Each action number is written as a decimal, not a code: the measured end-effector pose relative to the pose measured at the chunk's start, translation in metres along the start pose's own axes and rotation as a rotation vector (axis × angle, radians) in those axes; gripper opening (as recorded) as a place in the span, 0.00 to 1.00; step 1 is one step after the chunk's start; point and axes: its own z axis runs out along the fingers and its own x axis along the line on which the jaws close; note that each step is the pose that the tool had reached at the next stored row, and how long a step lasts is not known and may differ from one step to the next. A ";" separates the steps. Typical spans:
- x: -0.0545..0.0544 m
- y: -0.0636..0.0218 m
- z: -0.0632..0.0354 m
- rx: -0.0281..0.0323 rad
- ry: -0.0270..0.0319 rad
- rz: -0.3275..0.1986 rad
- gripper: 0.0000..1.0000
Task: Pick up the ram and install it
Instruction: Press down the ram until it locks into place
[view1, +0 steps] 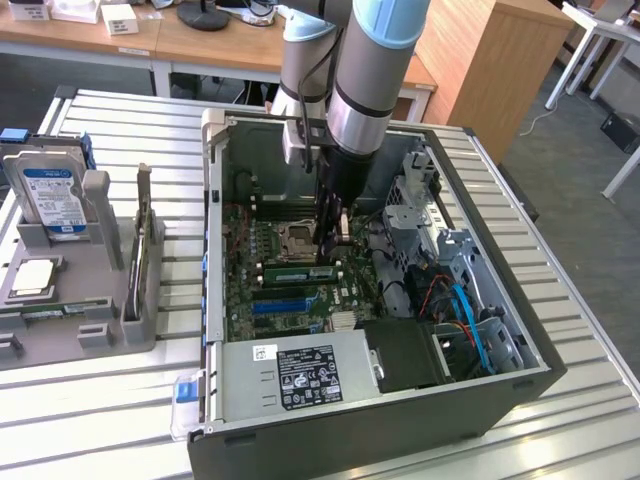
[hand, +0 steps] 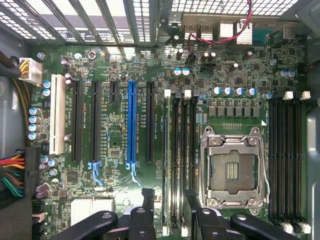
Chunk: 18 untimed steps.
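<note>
Wooden desks (view1: 190, 45) are standing at the back of the room, and in front of them a slatted metal table (view1: 110, 420) is carrying an open computer case (view1: 330, 445) lying on its side. Near the table's edge at the exterior view's left, a grey holder (view1: 140, 300) is keeping a hard drive (view1: 50, 195) upright, with a square silver chip (view1: 33, 278) lying flat beside it.

An arm (view1: 370, 70) is reaching down into the case. Its gripper (view1: 330, 245) is hanging low over the middle of the motherboard (view1: 240, 290), just beside the open processor socket (view1: 297, 238).

The ram (view1: 295, 272) is sitting in a slot on the motherboard, a long green stick running along the socket's side, between the socket and the blue slot (view1: 285, 305). The gripper is standing at one end of it. Seen from the wrist, the ram (hand: 174, 150) is showing edge-on, and the dark fingers (hand: 147, 200) are standing apart, one on each side of its line, with a gap on both sides. Whether the stick is fully seated I cannot tell.

A power supply (view1: 300, 370) with a dark label is filling the case's near edge.
</note>
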 end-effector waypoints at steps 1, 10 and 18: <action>0.000 0.0000 0.0000 0.0000 0.0001 0.000 0.37; 0.000 0.0000 0.0000 0.0000 0.0000 0.000 0.37; 0.000 0.0000 0.0000 0.0000 0.0000 0.000 0.11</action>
